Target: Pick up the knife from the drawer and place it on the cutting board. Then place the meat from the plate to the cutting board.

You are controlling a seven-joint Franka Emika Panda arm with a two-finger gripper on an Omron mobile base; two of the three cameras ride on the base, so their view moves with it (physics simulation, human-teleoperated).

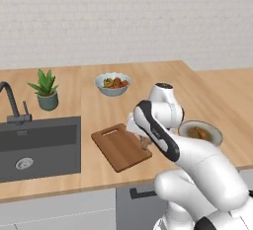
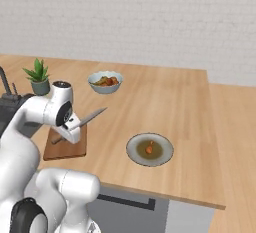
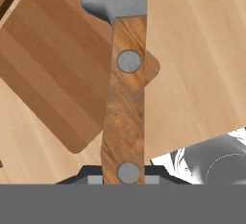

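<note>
- Left base view: the arm bends forward over the counter (image 1: 99, 110), its hand covering part of the far right edge of the cutting board (image 1: 118, 147). The board lies flat between the sink (image 1: 39, 147) and the plate (image 1: 200, 132), slot end pointing away. A bit of brown wooden handle shows under the hand; the blade is hidden by the arm from here.
- Left base view, around: a potted plant (image 1: 46, 90) stands behind the sink beside the dark tap (image 1: 12, 100); a fruit bowl (image 1: 113, 83) sits further back. The plate, partly behind the arm, carries the meat (image 1: 200, 133).
- Right base view: the knife (image 2: 85, 120) is plain here, held above the counter, its grey blade slanting up and away from the hand over the board's far right edge. The plate lies well apart to the right, nothing between it and the board.
- Hand view: the jaws pinch the knife handle near its butt, with the riveted wood running straight up the middle. The board's rounded corner lies below the handle, pale counter beside it.
- Room: light wooden counter, white brick wall (image 2: 130, 22) behind, white cabinet fronts below with a dark handle (image 1: 143, 193).
</note>
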